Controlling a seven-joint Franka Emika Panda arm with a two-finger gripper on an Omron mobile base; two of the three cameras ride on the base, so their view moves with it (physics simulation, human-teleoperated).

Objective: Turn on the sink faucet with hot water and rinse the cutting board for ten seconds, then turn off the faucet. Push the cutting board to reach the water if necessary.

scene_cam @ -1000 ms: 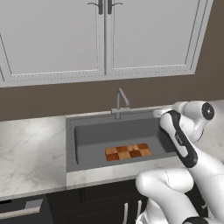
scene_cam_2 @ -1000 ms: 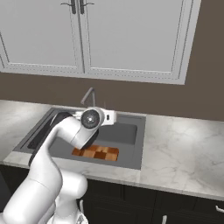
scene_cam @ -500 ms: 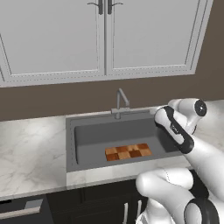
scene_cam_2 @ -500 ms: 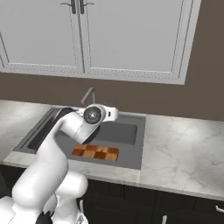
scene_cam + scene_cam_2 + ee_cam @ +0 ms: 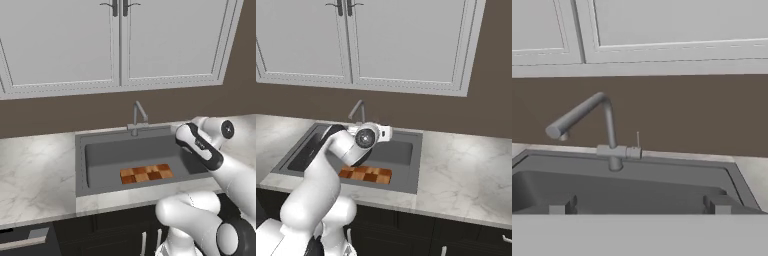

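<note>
So the arm has swung its hand up and in toward the sink faucet, while the cutting board sits dry on the floor of the sink. Gripper is spread wide, holding nothing. Risk as I see it: that side lever is tiny, so an off-line approach could shove the spout instead, or flip it to cold.

The white arm is bent at the elbow and is held over the right part of the sink, above its basin. The gripper is pointed level toward the back rim of the sink. Its two finger tips are spread wide apart, and nothing is held between them.
</note>
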